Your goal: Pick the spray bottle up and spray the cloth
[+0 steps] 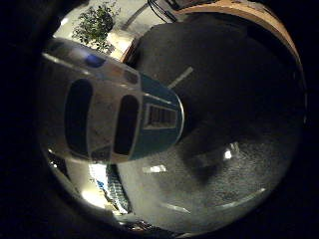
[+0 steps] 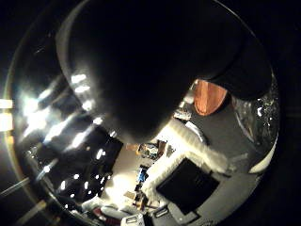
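The spray bottle (image 1: 124, 119), white with a teal label and dark oval windows, lies right against the palm and fills much of the little finger side view. It hangs above the dark grey textured surface (image 1: 239, 89), where its shadow falls. In the thumb side view a big dark shape (image 2: 150, 61), too dark to identify, blocks most of the picture. A white ribbed thing with a black square shows there, farther off than that shape. I cannot make out a cloth in either view.
A wooden rim (image 1: 259, 15) borders the grey surface on its far side. A leafy plant (image 1: 94, 25) stands in the room beyond it. A round wooden piece (image 2: 209, 96) lies on the grey surface.
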You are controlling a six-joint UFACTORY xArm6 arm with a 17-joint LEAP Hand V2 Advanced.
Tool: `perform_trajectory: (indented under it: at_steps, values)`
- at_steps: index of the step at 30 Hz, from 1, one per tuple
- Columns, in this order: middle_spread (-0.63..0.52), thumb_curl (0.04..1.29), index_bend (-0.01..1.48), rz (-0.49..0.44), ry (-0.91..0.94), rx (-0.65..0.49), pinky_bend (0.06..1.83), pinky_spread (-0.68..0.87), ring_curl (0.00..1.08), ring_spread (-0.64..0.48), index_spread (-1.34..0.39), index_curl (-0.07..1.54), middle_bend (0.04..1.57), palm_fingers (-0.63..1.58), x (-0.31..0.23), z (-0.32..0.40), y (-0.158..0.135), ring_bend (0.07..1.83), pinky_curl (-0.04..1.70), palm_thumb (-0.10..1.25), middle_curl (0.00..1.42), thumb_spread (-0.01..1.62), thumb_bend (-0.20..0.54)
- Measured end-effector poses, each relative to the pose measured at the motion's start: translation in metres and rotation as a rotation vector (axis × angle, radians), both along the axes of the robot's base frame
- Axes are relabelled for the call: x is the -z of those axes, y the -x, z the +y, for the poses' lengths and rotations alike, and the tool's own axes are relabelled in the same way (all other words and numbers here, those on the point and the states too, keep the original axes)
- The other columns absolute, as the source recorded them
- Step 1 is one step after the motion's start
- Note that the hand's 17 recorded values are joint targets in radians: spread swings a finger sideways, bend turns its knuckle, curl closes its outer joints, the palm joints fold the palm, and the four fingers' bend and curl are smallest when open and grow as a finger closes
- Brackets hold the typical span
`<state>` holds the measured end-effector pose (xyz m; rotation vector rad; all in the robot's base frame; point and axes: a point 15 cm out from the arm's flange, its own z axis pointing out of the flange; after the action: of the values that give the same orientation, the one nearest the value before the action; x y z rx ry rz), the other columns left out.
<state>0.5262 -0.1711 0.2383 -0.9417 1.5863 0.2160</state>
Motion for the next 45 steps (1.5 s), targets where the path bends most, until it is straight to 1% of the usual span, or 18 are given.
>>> perform_trajectory:
  at_steps: [3, 5, 6, 7, 9, 11, 13, 17, 22, 27, 29, 31, 35, 37, 42, 45]
  values:
    - [-0.14, 0.33, 0.24, 0.001, -0.006, -0.004, 0.54, 0.08, 0.34, -0.14, -0.29, 0.36, 0.51, 0.68, 0.001, 0.005, 0.001, 0.74, 0.22, 0.7, 0.48, 1.12, -0.011]
    - [-0.2, 0.34, 0.28, 0.014, -0.024, 0.004, 0.64, -0.09, 0.37, -0.2, -0.33, 0.4, 0.58, 0.85, 0.008, 0.008, 0.007, 0.82, 0.23, 0.72, 0.54, 1.13, -0.013]
    - [-0.21, 0.34, 0.3, 0.013, -0.031, 0.009, 0.67, -0.13, 0.39, -0.21, -0.34, 0.42, 0.62, 0.97, 0.009, 0.008, 0.009, 0.86, 0.24, 0.73, 0.56, 1.13, -0.015]
    - [-0.23, 0.35, 0.32, 0.011, -0.031, 0.012, 0.71, -0.23, 0.41, -0.23, -0.36, 0.45, 0.65, 0.99, 0.009, 0.007, 0.01, 0.9, 0.26, 0.73, 0.59, 1.12, -0.018]
    - [-0.25, 0.35, 0.38, 0.013, -0.033, 0.015, 0.79, -0.34, 0.46, -0.24, -0.38, 0.52, 0.7, 1.08, 0.01, 0.006, 0.011, 0.96, 0.3, 0.73, 0.64, 1.12, -0.019]
    - [-0.25, 0.35, 0.45, 0.012, -0.038, 0.018, 0.86, -0.39, 0.49, -0.25, -0.39, 0.59, 0.77, 1.13, 0.01, 0.006, 0.011, 1.01, 0.34, 0.74, 0.69, 1.13, -0.016]
    - [-0.25, 0.36, 0.54, 0.0, -0.058, 0.01, 0.93, -0.4, 0.52, -0.24, -0.4, 0.65, 0.82, 1.14, 0.006, 0.009, 0.013, 1.05, 0.39, 0.75, 0.72, 1.13, -0.016]
    - [-0.22, 0.37, 0.64, -0.04, -0.089, -0.008, 1.04, -0.39, 0.55, -0.22, -0.38, 0.76, 0.92, 1.16, -0.005, 0.01, 0.017, 1.11, 0.48, 0.77, 0.77, 1.14, -0.014]
    - [-0.19, 0.38, 0.72, -0.067, -0.084, 0.002, 1.09, -0.35, 0.58, -0.21, -0.36, 0.82, 1.01, 1.14, -0.014, 0.001, 0.022, 1.17, 0.56, 0.79, 0.78, 1.14, -0.014]
    - [-0.17, 0.39, 0.76, -0.078, -0.075, 0.011, 1.12, -0.32, 0.59, -0.2, -0.34, 0.85, 1.05, 1.14, -0.025, -0.005, 0.024, 1.21, 0.62, 0.81, 0.77, 1.14, -0.017]
    - [-0.17, 0.39, 0.78, -0.083, -0.076, -0.002, 1.14, -0.31, 0.59, -0.2, -0.33, 0.86, 1.07, 1.16, -0.03, -0.003, 0.026, 1.21, 0.65, 0.81, 0.77, 1.14, -0.015]
    - [-0.17, 0.4, 0.82, -0.081, -0.082, -0.038, 1.16, -0.29, 0.59, -0.2, -0.32, 0.87, 1.09, 1.16, -0.036, 0.006, 0.03, 1.23, 0.68, 0.83, 0.77, 1.12, -0.017]
    - [-0.16, 0.4, 0.87, -0.031, -0.087, -0.172, 1.16, -0.27, 0.6, -0.2, -0.32, 0.87, 1.14, 1.15, -0.043, 0.032, 0.05, 1.26, 0.73, 0.82, 0.76, 1.11, -0.018]
    - [-0.16, 0.41, 0.89, -0.02, -0.062, -0.227, 1.17, -0.26, 0.61, -0.2, -0.31, 0.87, 1.16, 1.15, -0.06, 0.039, 0.053, 1.27, 0.77, 0.83, 0.76, 1.11, -0.017]
    - [-0.16, 0.42, 0.93, 0.041, 0.028, -0.32, 1.16, -0.25, 0.61, -0.2, -0.31, 0.87, 1.2, 1.13, -0.069, 0.05, 0.06, 1.29, 0.84, 0.84, 0.75, 1.1, -0.019]
    - [-0.16, 0.43, 0.94, 0.056, 0.071, -0.352, 1.15, -0.26, 0.62, -0.21, -0.3, 0.86, 1.21, 1.12, -0.078, 0.053, 0.057, 1.3, 0.87, 0.83, 0.74, 1.09, -0.021]
